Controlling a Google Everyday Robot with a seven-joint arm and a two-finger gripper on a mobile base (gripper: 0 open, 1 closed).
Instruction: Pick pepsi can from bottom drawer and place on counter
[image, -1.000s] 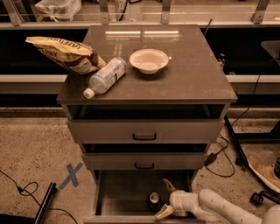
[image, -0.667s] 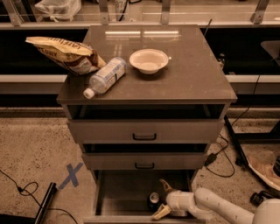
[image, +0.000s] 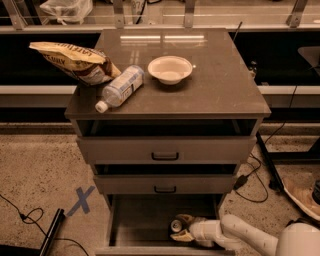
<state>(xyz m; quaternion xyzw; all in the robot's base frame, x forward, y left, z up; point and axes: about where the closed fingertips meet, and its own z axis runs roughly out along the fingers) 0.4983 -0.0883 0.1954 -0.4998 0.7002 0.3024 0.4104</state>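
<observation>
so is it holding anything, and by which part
Cannot tell: the gripper is in the bottom drawer, right at the pepsi can; no hold shows.

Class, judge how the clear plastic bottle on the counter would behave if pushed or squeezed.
Lying on its side near the front-left edge of the counter, the bottle would probably roll, perhaps off. Its thin clear wall likely dents when squeezed. The gripper is down in the bottom drawer.

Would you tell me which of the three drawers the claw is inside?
The bottom drawer, lowest and pulled farthest out; the claw is inside it at the pepsi can.
</observation>
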